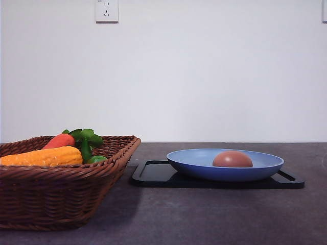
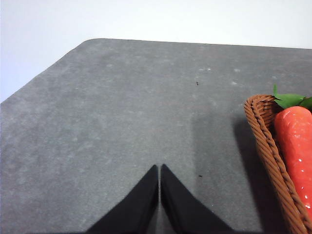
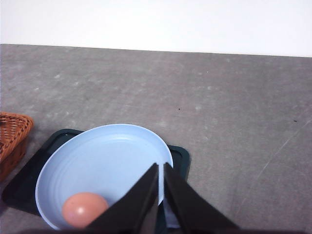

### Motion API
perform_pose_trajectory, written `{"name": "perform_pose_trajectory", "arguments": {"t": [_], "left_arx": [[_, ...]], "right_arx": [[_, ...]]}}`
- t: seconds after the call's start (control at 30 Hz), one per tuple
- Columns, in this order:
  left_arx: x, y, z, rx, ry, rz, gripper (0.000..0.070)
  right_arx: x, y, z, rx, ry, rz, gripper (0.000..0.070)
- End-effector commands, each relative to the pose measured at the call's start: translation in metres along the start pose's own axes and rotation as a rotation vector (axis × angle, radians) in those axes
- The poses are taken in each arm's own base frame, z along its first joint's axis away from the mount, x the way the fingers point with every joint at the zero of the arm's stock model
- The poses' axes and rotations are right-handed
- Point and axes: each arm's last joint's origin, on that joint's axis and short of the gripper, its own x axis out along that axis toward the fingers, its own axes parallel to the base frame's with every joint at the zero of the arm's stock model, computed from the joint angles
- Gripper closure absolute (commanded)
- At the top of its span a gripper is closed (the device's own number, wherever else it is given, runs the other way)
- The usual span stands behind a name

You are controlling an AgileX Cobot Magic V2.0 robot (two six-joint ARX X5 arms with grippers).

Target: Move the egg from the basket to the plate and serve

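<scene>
Egg [image 1: 232,159] already lies in the light blue plate [image 1: 265,164], which sits on the black tray [image 1: 153,173] just beside the wicker basket [image 1: 61,196]. So you are past the transfer, and in my judgement serving is what remains. Your right hand [image 3: 161,195] is closed and empty above the plate's rim; your left hand [image 2: 159,195] is closed too, over bare tabletop [image 2: 122,107] near the basket's corner, where the carrot [image 2: 295,141] rests. Next you would likely open a hand and take tray or plate by its edge, keeping it level so the egg does not roll.
</scene>
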Motion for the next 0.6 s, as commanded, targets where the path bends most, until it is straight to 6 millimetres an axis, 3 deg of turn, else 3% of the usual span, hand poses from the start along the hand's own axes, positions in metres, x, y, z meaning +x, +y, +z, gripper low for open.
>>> {"name": "perform_pose_trajectory", "arguments": {"t": [0.0, 0.3, 0.57], "left_arx": [[0.002, 0.0, -0.009, -0.001, 0.033, 0.003, 0.07], [0.002, 0.0, -0.009, -0.001, 0.033, 0.003, 0.07], [0.002, 0.0, -0.009, -0.001, 0.033, 0.003, 0.07]], "right_arx": [[0.0, 0.001, 0.003, 0.008, -0.017, 0.001, 0.07], [-0.032, -0.007, 0.004, -0.101, -0.144, -0.151, 0.07], [-0.046, -0.02, -0.032, -0.085, -0.207, -0.277, 0.07]]}}
